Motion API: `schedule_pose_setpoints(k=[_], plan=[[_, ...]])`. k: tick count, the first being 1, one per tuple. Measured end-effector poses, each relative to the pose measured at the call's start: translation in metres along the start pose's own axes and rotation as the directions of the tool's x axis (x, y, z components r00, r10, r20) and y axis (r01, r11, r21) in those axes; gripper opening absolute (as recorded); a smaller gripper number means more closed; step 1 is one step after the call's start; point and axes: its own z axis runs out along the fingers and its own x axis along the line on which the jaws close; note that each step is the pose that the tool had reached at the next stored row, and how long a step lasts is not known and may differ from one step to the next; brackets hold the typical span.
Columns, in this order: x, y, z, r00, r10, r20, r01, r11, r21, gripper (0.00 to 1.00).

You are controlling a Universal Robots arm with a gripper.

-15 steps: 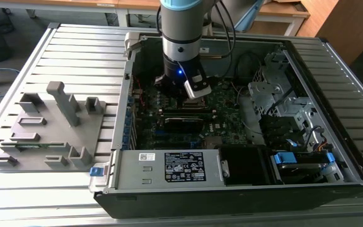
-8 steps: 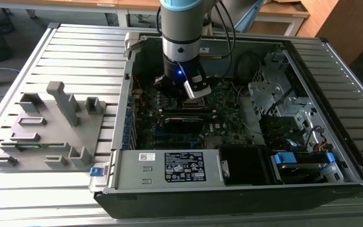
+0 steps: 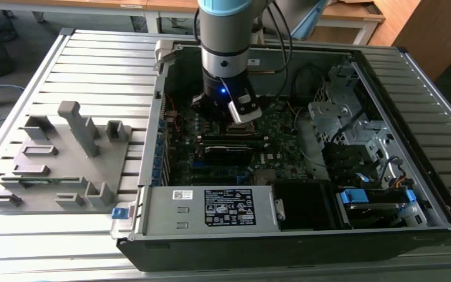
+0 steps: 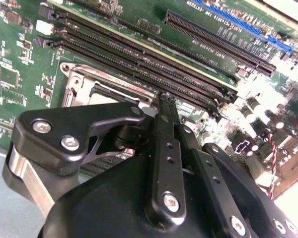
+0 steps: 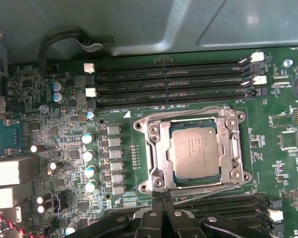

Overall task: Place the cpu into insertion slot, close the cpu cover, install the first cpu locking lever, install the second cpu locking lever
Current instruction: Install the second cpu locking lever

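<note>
The cpu (image 5: 195, 151), a grey-brown square chip, lies flat in the insertion slot (image 5: 156, 153) on the green board. The silver cpu cover (image 5: 232, 148) lies down around it, and the chip shows through its window. One thin wire lever (image 5: 208, 109) runs along the slot's side by the memory slots. Another wire lever (image 5: 213, 192) runs slanted along the opposite side. My gripper (image 5: 161, 196) is shut, its black tips together just off that second side, close to the slanted lever. In the second wrist view the shut gripper (image 4: 164, 99) hangs over the slot's rim (image 4: 82, 82). The exterior view has the gripper (image 3: 241, 117) low inside the case.
Long black memory slots (image 5: 174, 82) flank the socket on two sides. The open computer case (image 3: 413, 70) has a drive cage and cables at the exterior view's right and a power supply (image 3: 225, 207) in front. A grey fixture tray (image 3: 61, 158) stands at the exterior view's left.
</note>
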Motion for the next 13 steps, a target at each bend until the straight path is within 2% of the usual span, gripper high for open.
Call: schedule_pose_setpoints(k=[3, 7, 13], plan=[[0.001, -0.0003, 0.0016, 1.0, 0.0, -0.0005, 0.0, 1.0, -0.0021, 0.11], [0.0018, -0.0012, 0.0035, 1.0, 0.001, -0.0013, -0.001, 0.9999, -0.0107, 0.11], [0.0026, -0.0029, 0.0064, 1.0, 0.001, -0.0021, -0.001, 0.9998, -0.0196, 0.11]])
